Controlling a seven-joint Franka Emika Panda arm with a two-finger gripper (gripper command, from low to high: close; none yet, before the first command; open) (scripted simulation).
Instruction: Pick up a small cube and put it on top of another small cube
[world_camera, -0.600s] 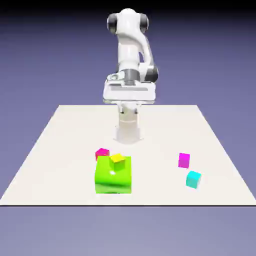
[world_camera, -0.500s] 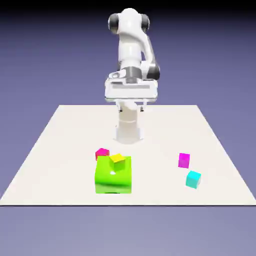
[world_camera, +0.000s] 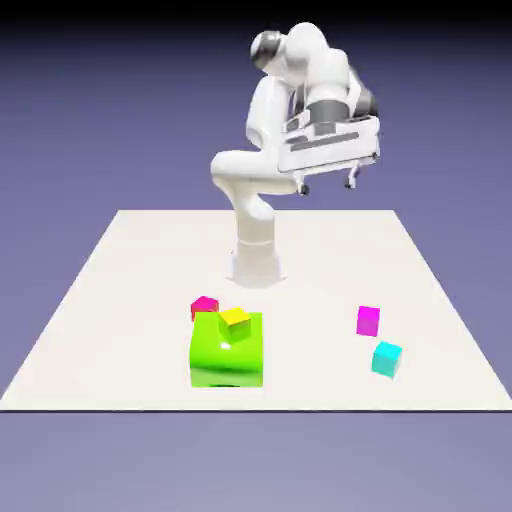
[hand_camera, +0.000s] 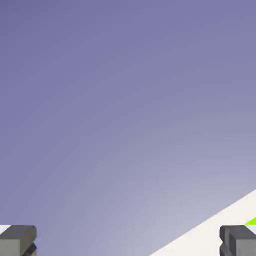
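blue-violet backdrop behind a white table. arm is folded high over its base, hand tilted toward the ext view's right, gripper well above everything, fingers spread wide, nothing btwn them. ext view shows a big lime block w/ a yellow cube on top, a hot-pink cube touching its far corner, the small magenta-purple cube on the table at right, a cyan cube near it. hand view shows mostly backdrop, grey fingertips, a table corner, a lime sliver.

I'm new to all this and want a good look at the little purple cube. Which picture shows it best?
The exterior view: the small cube sits whole on the table, just behind the cyan cube. The hand view shows none of it, only backdrop, a table corner and a green sliver beside the open tool.
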